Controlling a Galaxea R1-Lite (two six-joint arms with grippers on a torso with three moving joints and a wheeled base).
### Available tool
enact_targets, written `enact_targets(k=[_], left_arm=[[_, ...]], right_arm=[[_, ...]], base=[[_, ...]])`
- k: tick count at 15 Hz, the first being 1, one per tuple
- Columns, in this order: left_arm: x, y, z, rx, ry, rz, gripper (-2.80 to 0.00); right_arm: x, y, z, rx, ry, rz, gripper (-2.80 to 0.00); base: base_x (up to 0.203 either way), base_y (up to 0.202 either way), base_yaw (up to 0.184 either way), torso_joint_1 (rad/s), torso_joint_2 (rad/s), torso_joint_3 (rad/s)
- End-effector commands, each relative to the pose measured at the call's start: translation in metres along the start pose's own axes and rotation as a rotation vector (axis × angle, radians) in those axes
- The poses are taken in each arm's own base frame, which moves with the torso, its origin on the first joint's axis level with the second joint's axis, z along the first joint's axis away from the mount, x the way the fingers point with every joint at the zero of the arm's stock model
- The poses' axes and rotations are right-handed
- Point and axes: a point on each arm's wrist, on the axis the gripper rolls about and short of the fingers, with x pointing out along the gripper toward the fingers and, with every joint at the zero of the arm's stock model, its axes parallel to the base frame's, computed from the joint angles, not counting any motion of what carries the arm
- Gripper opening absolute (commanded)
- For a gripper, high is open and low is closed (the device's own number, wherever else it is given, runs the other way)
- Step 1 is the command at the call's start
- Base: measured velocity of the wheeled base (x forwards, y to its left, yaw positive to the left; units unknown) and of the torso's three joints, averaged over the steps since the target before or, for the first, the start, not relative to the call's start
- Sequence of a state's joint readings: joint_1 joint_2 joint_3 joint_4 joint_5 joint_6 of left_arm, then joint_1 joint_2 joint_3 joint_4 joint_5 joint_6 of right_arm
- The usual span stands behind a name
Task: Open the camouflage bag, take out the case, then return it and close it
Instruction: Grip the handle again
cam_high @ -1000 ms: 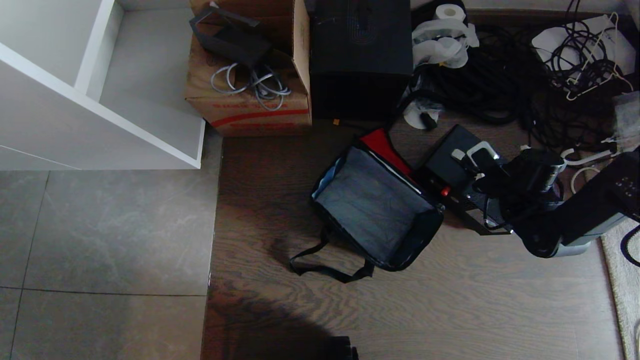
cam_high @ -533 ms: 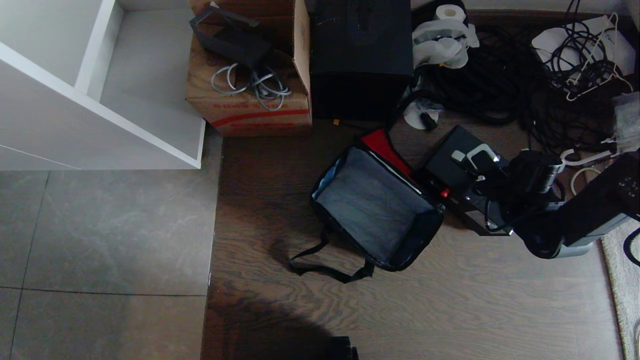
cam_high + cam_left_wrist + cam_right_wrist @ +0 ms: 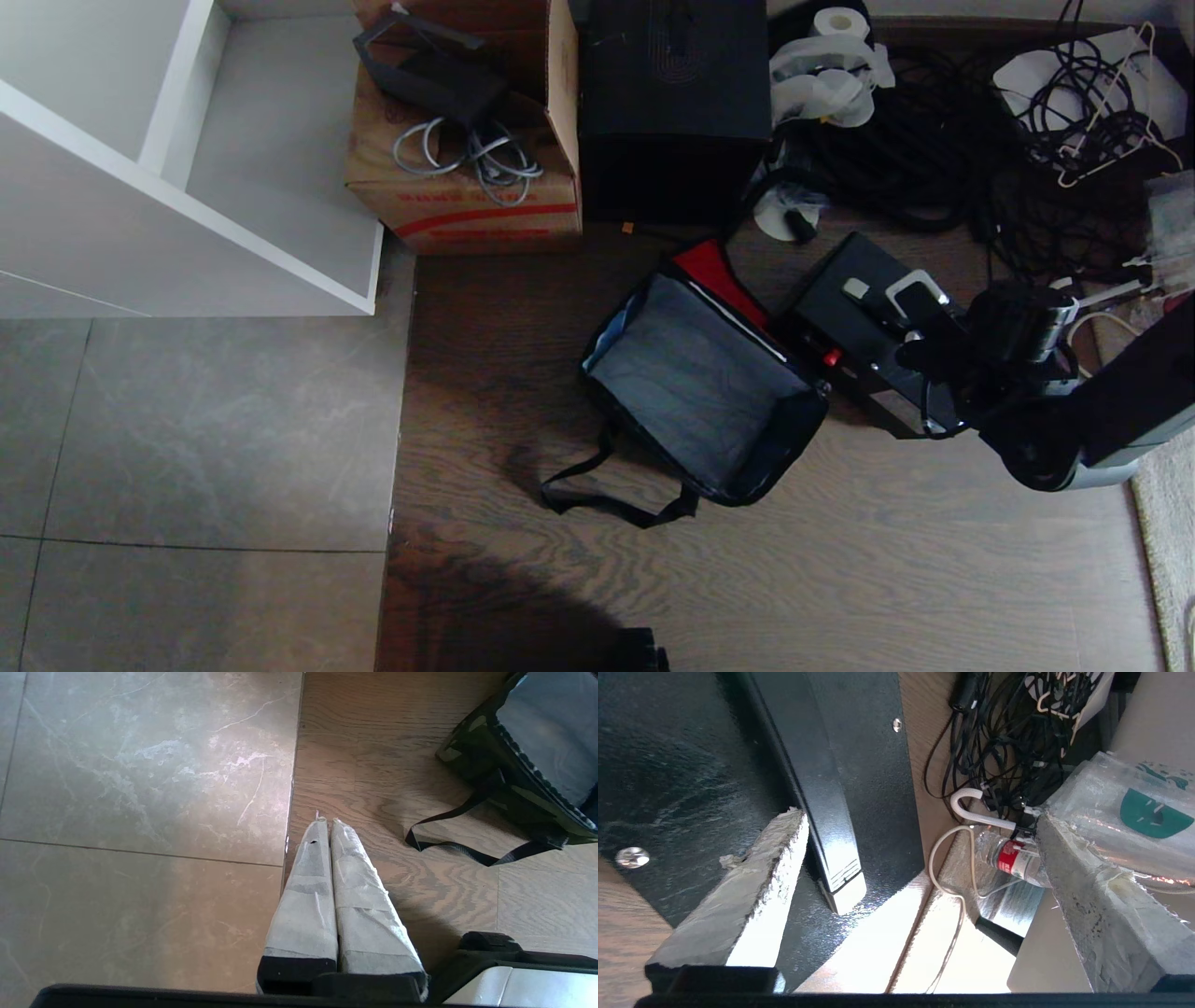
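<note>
My right end effector [image 3: 920,849] hangs spread wide over the far end of the case [image 3: 854,322], its fingers [image 3: 752,877] straddling the flat handle, the case lying on the wooden floor just beside the open camouflage bag [image 3: 700,383].

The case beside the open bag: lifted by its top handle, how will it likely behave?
The case looks rigid, with flat black panels, so it probably won't flex. Its handle runs along the top's middle, so it should hang fairly level. The textured finish looks unlikely to slip. The right gripper is open over it.
</note>
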State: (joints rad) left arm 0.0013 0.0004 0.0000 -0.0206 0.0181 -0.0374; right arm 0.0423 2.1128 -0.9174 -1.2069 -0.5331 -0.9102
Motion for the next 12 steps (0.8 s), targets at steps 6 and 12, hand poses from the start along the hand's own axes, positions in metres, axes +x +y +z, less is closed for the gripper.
enact_targets(k=[6, 12], left_arm=[[0.001, 0.0, -0.003, 0.001, 0.009, 0.001, -2.8], [0.001, 0.0, -0.003, 0.0, 0.009, 0.001, -2.8]], right_arm=[[0.006, 0.016, -0.006, -0.01, 0.007, 0.01, 0.0], [0.012, 0.017, -0.003, 0.0, -0.005, -0.005, 0.0]], base=[[0.0, 0.0, 0.0, 0.0, 0.0, 0.0], [0.0, 0.0, 0.0, 0.0, 0.0, 0.0]])
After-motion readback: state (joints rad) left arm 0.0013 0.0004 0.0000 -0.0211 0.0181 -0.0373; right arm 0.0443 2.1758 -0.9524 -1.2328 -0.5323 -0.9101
